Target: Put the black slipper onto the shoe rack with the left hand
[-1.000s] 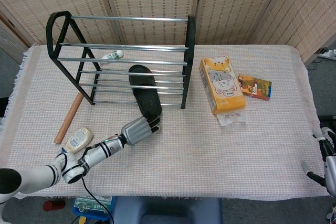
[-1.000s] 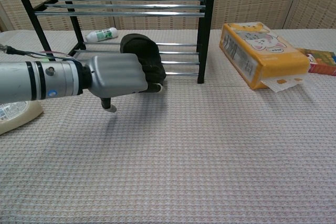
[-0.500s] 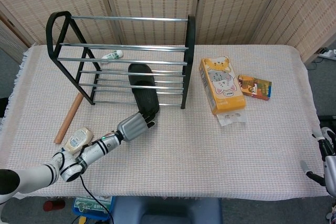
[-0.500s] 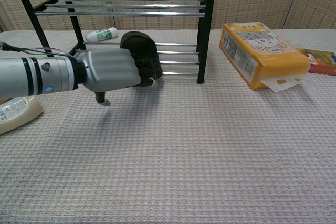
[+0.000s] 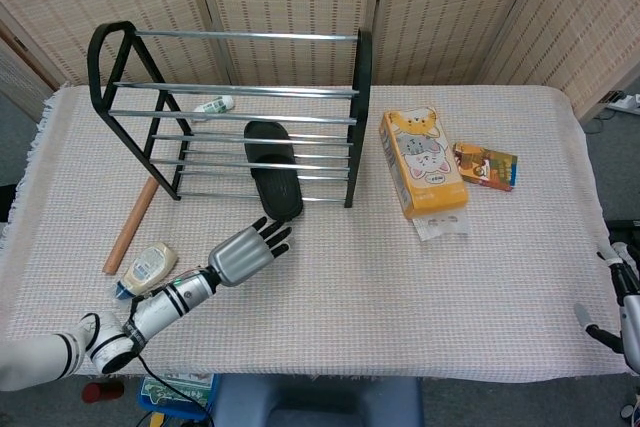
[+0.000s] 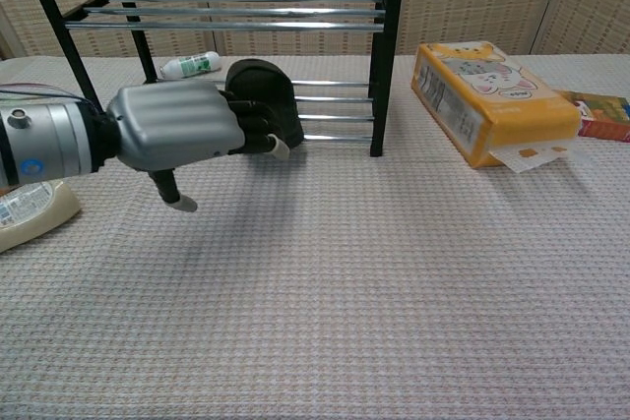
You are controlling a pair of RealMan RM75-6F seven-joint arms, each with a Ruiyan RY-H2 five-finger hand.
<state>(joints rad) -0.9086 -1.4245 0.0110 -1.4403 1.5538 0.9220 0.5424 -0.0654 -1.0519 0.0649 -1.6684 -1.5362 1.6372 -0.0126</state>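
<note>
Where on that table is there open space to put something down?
The wide near strip of cloth, in front of the tissue box, lies bare, as does the right end past the small carton. The left is crowded: shoe rack, black slipper, left hand, bottle, stick.

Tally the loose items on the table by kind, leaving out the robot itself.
Slippers: 1, the black slipper on the shoe rack's lowest bars
Shoe racks: 1, the shoe rack
Bottles: 2, a white bottle behind the rack and a cream bottle front left
Boxes: 2, the orange tissue box and a small colourful box
Wooden sticks: 1, the stick
Total: 7
</note>
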